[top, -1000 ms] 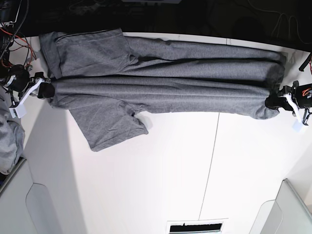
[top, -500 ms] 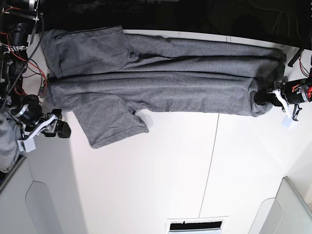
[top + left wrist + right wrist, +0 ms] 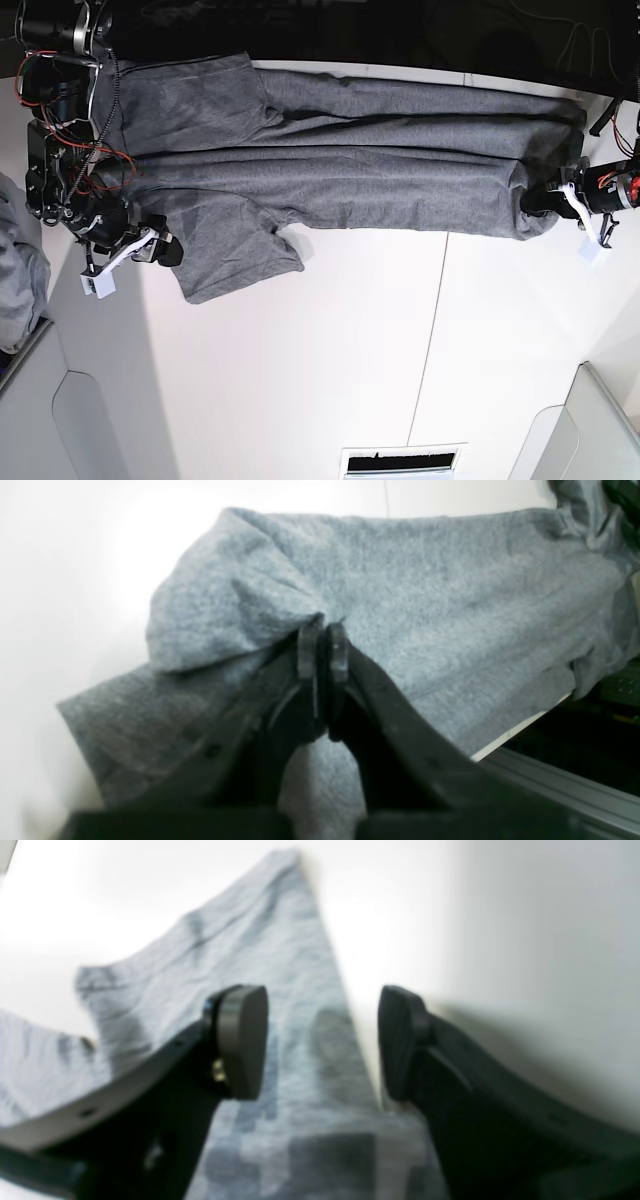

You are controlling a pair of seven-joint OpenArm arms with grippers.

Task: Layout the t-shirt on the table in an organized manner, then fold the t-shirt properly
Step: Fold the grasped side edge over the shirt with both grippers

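On the white table (image 3: 330, 360), the t-shirt (image 3: 350, 170) lies lengthwise.

A paler grey heap of cloth (image 3: 18, 275) sits off at the left edge of the base view. Down at the bottom there is a slotted vent (image 3: 403, 464). Pale rounded panels (image 3: 95, 425) fill both lower corners.

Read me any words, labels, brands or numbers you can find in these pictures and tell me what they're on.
None can be read.
the t-shirt: plain grey cloth, no print or label showing.
the table: bare white, only a thin dark seam.
The left gripper and right gripper: black, unmarked.
Small white brackets are fixed by each gripper in the base view; too small to tell whether they bear any writing.
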